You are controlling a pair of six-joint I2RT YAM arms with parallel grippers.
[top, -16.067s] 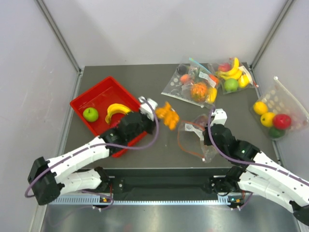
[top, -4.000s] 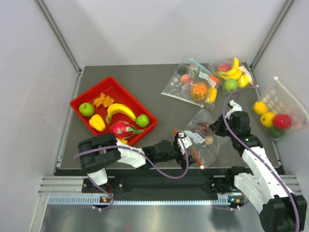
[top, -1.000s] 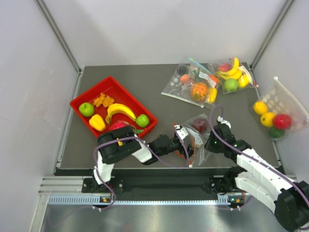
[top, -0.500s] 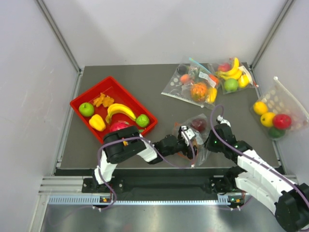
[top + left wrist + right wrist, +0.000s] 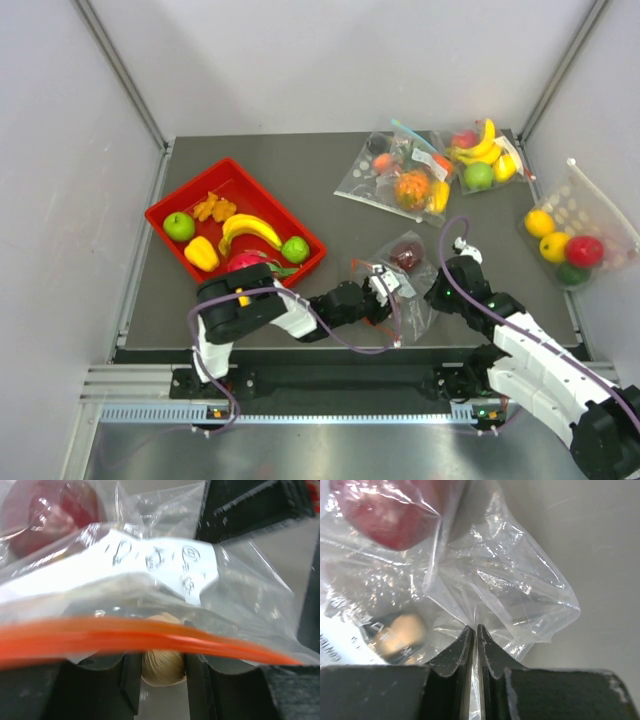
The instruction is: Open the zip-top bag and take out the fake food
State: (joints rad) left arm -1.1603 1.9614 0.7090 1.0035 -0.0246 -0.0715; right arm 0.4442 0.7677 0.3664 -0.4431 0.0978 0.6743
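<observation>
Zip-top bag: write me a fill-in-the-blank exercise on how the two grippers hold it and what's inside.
1. The right gripper is shut on a fold of the zip-top bag's ____ plastic.
2. The left gripper closes on the small beige piece, just under the bag's ____ zip strip.
3. A dark red piece lies ____ the bag.
Missing words: clear; orange; inside.
</observation>
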